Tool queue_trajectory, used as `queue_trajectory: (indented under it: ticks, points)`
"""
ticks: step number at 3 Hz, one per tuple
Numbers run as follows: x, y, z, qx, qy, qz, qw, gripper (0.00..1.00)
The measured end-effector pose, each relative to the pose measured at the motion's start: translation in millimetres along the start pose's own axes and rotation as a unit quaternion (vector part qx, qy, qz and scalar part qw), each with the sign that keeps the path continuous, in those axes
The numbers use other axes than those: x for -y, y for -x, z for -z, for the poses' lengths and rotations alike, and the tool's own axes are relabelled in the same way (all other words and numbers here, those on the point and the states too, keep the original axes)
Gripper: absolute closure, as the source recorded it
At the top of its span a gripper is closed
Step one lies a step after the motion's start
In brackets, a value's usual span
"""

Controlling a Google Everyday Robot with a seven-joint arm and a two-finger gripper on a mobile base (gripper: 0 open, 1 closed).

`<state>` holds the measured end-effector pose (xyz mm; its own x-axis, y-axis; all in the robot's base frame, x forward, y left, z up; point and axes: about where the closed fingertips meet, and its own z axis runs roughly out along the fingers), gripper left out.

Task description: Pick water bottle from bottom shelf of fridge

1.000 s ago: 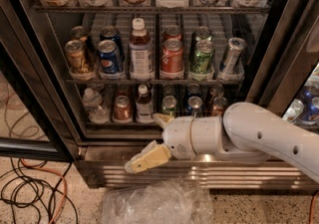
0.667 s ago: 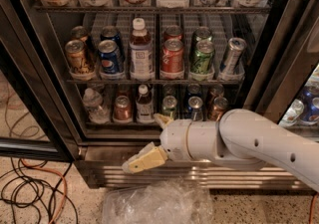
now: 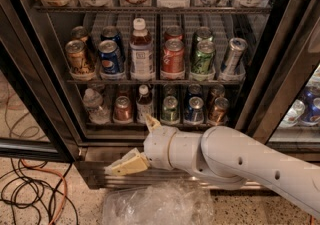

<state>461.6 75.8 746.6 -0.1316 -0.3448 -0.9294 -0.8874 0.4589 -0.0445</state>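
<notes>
Jaws: wide open; nothing seen held.
Gripper (image 3: pixel 124 165): hung low in front of the ribbed steel base of the fridge (image 3: pixel 95 175), below the bottom shelf (image 3: pixel 200 125), tips aimed left and slightly down.
Water bottle (image 3: pixel 95 105): stood upright at the far left end of the bottom shelf, up and left of the gripper and apart from it, with a red can (image 3: pixel 123 109) just beside it on the right.
Step, as judged: approach; grasp not yet made.
Risk, height: likely to strike the shelf edge if driven forward without rising first.
Risk, neighbours: little room between the red can and the door frame; could knock the can or close on the wrong thing.
Risk, grip: probably light, soft plastic; might tip backward if pushed, or slip.
Risk, floor: crumpled clear plastic (image 3: pixel 155 204) and cables (image 3: pixel 30 194) lay near the arm; might snag.
</notes>
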Motion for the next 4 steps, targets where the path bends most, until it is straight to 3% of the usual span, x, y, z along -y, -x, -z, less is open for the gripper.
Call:
queue_trajectory:
  ticks: [1,3,4]
  points:
    - [-3.6,-9.7,-0.1,-0.008,-0.016,-0.004,0.9998,0.00]
    - [0.2,-13.1,-44.4,0.032,-0.073,0.043,0.9959,0.00]
    - [20.7,-17.5,-42.6,0.029,-0.112,0.035,0.9926,0.00]
